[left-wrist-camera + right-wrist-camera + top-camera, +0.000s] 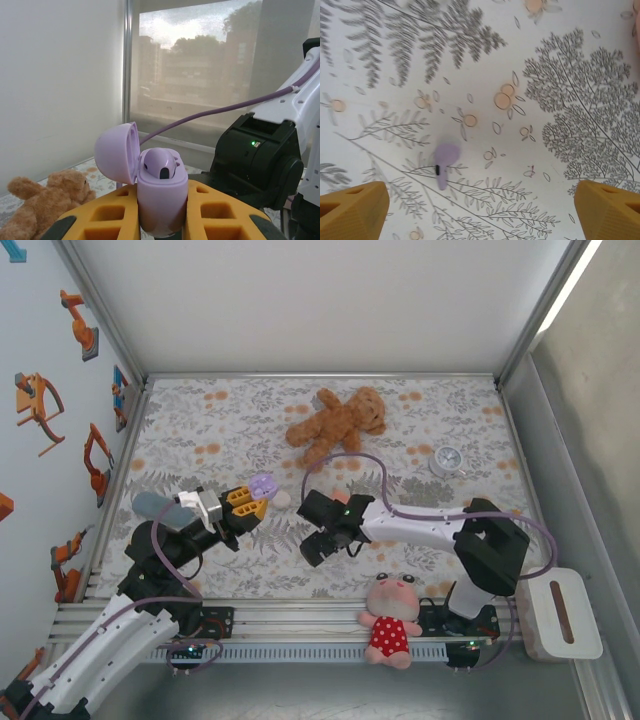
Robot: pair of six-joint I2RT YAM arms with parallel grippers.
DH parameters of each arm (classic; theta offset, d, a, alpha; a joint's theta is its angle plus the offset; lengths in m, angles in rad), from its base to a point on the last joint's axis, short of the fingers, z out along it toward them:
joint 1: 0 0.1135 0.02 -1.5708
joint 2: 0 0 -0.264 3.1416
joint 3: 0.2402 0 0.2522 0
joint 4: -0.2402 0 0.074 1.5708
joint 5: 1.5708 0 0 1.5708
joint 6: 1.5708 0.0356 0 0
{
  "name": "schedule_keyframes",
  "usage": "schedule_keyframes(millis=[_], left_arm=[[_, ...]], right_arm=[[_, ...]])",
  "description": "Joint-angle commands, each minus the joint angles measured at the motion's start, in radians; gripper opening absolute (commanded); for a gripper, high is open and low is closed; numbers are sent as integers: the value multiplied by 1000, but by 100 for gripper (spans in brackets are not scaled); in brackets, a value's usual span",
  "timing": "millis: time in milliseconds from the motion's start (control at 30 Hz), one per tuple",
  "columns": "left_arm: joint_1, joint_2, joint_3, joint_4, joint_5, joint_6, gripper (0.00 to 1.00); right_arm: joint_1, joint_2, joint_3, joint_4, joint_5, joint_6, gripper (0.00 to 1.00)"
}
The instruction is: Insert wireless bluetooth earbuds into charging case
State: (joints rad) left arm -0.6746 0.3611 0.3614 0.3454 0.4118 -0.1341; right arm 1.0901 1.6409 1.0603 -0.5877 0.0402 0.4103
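My left gripper (161,222) is shut on a pale purple charging case (161,200), held upright between its yellow fingers (100,215). The case lid (116,152) stands open to the left, and one purple earbud (160,165) sits in the case. In the top view the case (263,486) is held above the cloth left of centre by the left gripper (250,500). A second purple earbud (444,162) lies loose on the patterned cloth. My right gripper (480,215) hovers over it, open, its yellow fingertips (352,212) wide apart and touching nothing. In the top view the right gripper (315,530) is just right of the case.
A brown teddy bear (337,423) lies at the back centre. A small round clock (447,461) sits to the right. A small pale round thing (282,499) rests beside the case. A pink doll in a red dress (392,625) lies at the near edge, and a white box (560,618) is at the right.
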Motion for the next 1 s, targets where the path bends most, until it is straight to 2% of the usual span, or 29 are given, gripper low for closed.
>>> schedule_keyframes(millis=[0, 267, 433, 667, 967], left_arm=[[-3, -15, 7, 13, 1, -12, 4], [-3, -23, 5, 6, 0, -11, 4], [-2, -31, 4, -2, -6, -9, 4], [-3, -31, 5, -6, -8, -6, 4], [-2, -19, 7, 0, -5, -4, 4]], right_arm=[[2, -10, 43, 1, -62, 18, 86], [-4, 59, 66, -2, -121, 67, 58], [-4, 98, 76, -12, -128, 75, 45], [-6, 135, 82, -11, -119, 79, 37], [-9, 154, 82, -18, -109, 78, 32]])
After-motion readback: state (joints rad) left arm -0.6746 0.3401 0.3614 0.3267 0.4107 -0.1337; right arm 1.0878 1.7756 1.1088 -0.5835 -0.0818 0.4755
